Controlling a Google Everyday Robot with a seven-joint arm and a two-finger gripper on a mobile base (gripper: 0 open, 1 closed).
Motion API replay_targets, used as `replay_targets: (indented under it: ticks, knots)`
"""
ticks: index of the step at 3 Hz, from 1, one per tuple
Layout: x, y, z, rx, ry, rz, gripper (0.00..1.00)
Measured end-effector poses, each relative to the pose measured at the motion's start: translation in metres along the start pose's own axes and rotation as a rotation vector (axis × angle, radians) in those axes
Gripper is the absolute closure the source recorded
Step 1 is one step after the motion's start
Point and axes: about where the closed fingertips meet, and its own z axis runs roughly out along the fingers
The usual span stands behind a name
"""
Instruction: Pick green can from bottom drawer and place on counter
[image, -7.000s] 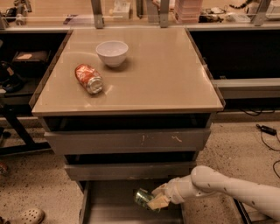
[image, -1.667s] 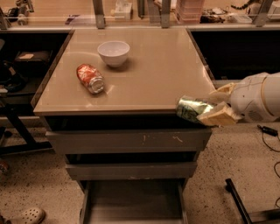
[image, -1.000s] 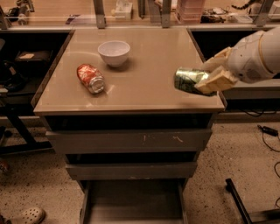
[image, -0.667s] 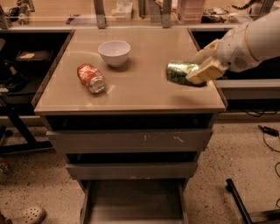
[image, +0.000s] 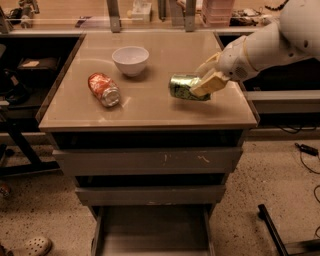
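Observation:
The green can (image: 183, 87) lies sideways in my gripper (image: 204, 79), held just above the right half of the beige counter (image: 150, 107). The gripper is shut on the can, with its tan fingers (image: 210, 83) across the can's right end. My white arm comes in from the upper right. The bottom drawer (image: 150, 232) stands pulled open at the foot of the cabinet, and its grey floor shows nothing on it.
An orange-red can (image: 103, 89) lies on its side on the counter's left half. A white bowl (image: 130, 60) stands behind it near the middle. Two wider grey drawers (image: 147, 161) are closed. Dark shelving flanks the cabinet on both sides.
My gripper lifted the green can out of the bottom drawer, raised it past the counter's right front edge, and has moved it leftward over the counter top.

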Motion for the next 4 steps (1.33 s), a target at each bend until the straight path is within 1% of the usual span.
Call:
replay_targets:
  ticks: [1,2,3,4]
  knots:
    - [0.005,-0.001,0.034,-0.057,-0.01,0.006,1.0]
    - [0.011,0.0,0.052,-0.088,-0.021,0.014,1.0]
    - [0.009,-0.001,0.051,-0.091,-0.022,0.015,0.86]
    - [0.009,-0.001,0.051,-0.091,-0.022,0.015,0.63]
